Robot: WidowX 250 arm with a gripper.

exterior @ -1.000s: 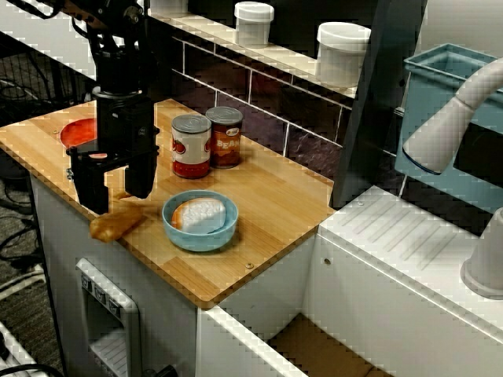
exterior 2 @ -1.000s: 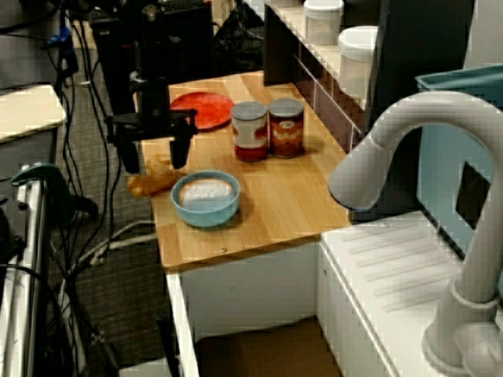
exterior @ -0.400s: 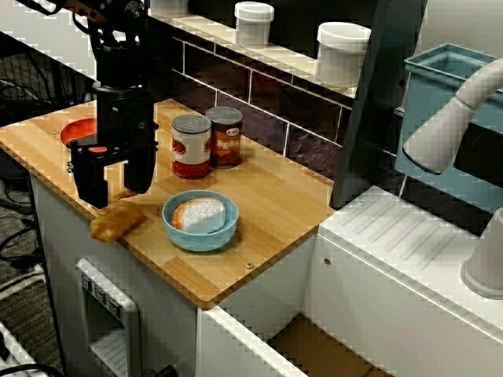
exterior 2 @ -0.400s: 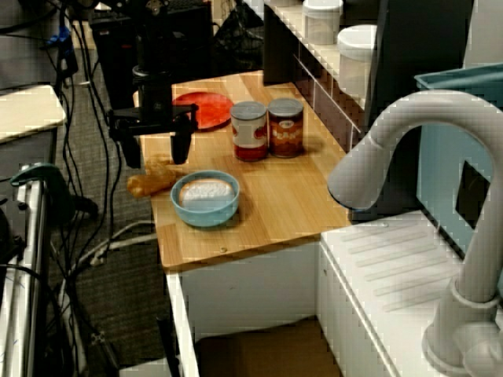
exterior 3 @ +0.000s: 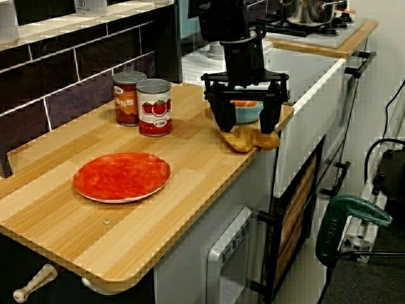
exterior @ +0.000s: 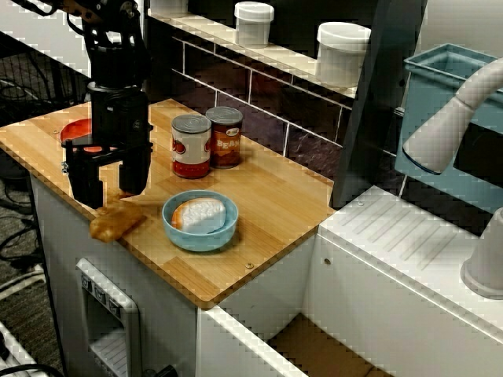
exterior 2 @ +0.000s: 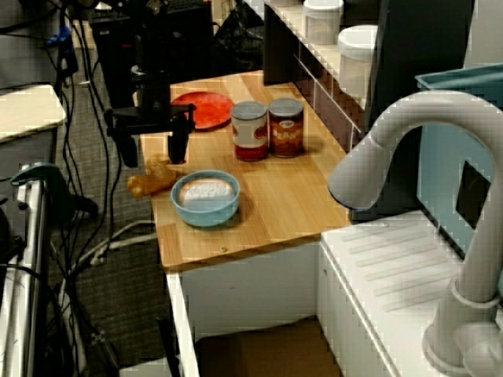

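Pincer (exterior: 110, 188) hangs over the pastry (exterior: 116, 222) at the tabletop (exterior: 267, 196) edge
Bowl (exterior: 196, 239) just beside it, two cans (exterior: 191, 146) behind the bowl, plate (exterior 3: 122, 177) on the pincer's other side

Smooth light-wood counter (exterior: 275, 196); metal cans (exterior: 191, 146), paper-wrapped; matt blk end effector (exterior: 110, 187); glossy bowl (exterior: 196, 240).

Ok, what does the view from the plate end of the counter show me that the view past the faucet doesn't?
Only the plate-end view shows the steel pot at the back and the green power tool near the floor; there the pincer hides most of the blue bowl. Only the faucet view shows the pale rounded piece in the bowl and the white faucet. Both show the pincer open just above the pastry at the edge of the counter, the two cans and the red plate.
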